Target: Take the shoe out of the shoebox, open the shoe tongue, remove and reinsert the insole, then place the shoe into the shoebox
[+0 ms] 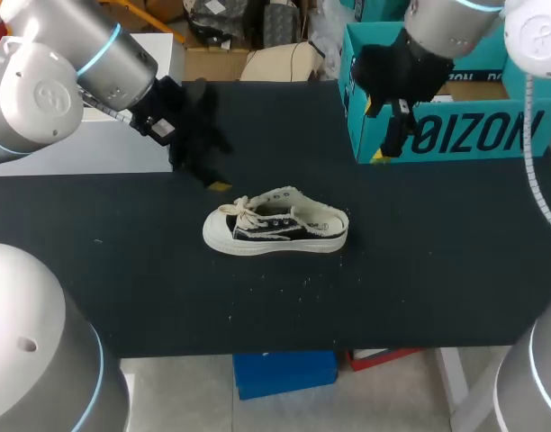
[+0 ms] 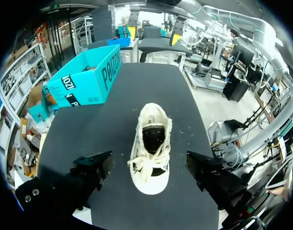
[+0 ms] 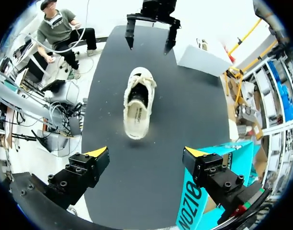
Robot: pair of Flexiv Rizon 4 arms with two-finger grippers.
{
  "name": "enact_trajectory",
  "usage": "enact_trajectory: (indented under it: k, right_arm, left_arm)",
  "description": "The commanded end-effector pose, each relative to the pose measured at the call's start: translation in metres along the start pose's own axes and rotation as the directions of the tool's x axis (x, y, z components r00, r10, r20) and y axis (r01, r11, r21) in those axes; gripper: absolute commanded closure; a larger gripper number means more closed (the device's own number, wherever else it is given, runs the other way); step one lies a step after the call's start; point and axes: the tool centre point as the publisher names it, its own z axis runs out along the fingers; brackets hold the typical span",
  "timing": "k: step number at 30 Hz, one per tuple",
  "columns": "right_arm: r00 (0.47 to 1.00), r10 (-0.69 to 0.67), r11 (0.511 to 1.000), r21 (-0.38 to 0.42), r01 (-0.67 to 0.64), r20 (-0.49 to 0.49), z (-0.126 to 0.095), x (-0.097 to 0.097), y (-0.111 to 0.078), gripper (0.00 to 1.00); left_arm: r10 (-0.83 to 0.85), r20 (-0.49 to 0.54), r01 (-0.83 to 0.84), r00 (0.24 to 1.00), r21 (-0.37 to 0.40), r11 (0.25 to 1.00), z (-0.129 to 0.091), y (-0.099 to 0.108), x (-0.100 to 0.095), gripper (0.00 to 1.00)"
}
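A cream and black canvas shoe [image 1: 275, 225] with cream laces stands on its sole in the middle of the black table [image 1: 420, 279], toe toward my left arm. The teal shoebox [image 1: 456, 126] sits open at the back right. My left gripper [image 1: 203, 166] hangs open behind and left of the toe, apart from the shoe. In the left wrist view the shoe [image 2: 151, 143] lies ahead of the wide-open left gripper [image 2: 149, 163]. My right gripper [image 1: 391, 144] hangs open in front of the shoebox. From the right wrist, the shoe [image 3: 137, 103] lies well ahead of the empty right gripper [image 3: 146, 153].
A white box [image 1: 104, 144] stands at the back left of the table, behind my left arm. The shoebox [image 3: 204, 201] wall is close beside my right gripper's finger. My left gripper [image 3: 149, 45] faces the right one from across the shoe.
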Motion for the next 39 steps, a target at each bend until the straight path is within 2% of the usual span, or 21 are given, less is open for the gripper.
enact_trajectory:
  k: [1, 2, 3, 13, 14, 18, 24, 34, 39]
  right_arm:
    - [0.995, -0.092, 0.976, -0.197, 0.096, 0.028, 0.032, 0.013, 0.004, 0.0]
    - [0.996, -0.091, 0.978, -0.186, 0.092, 0.016, 0.037, 0.016, 0.007, 0.0]
    - [0.997, -0.083, 0.987, -0.141, 0.082, 0.002, 0.041, 0.017, 0.007, 0.0]
    - [0.997, -0.083, 0.987, -0.141, 0.082, 0.002, 0.041, 0.017, 0.007, 0.0]
    - [0.998, -0.061, 0.979, -0.194, 0.059, -0.004, 0.046, 0.02, 0.002, 0.0]
    - [0.999, 0.042, 0.949, -0.313, -0.042, -0.004, 0.064, 0.034, -0.002, 0.0]
    - [0.978, 0.202, 0.841, -0.521, -0.148, 0.048, 0.087, 0.045, -0.004, 0.0]
    - [0.98, 0.189, 0.729, -0.677, -0.1, 0.059, 0.114, 0.044, 0.007, 0.0]
    - [0.987, 0.151, 0.721, -0.689, -0.079, 0.045, 0.126, 0.038, 0.01, 0.0]
  left_arm:
    - [0.002, 0.003, -0.002, 1.0, 0.002, 1.0, 0.002, 0.001, 0.0, 0.0]
    - [0.002, 0.003, -0.002, 1.0, 0.002, 1.0, 0.002, 0.001, 0.0, 0.0]
    - [0.002, 0.003, -0.002, 1.0, 0.002, 1.0, 0.002, 0.001, 0.0, 0.0]
    - [0.002, 0.003, -0.002, 1.0, 0.002, 1.0, 0.002, 0.001, 0.0, 0.0]
    - [0.002, 0.003, -0.002, 1.0, 0.002, 1.0, 0.002, 0.001, 0.0, 0.0]
    - [0.002, 0.003, -0.002, 1.0, 0.002, 1.0, 0.002, 0.001, 0.0, 0.0]
    - [0.002, 0.003, -0.002, 1.0, 0.002, 1.0, 0.002, 0.001, 0.0, 0.0]
    - [0.002, 0.003, -0.002, 1.0, 0.002, 1.0, 0.002, 0.001, 0.0, 0.0]
    - [0.002, 0.003, -0.002, 1.0, 0.002, 1.0, 0.002, 0.001, 0.0, 0.0]
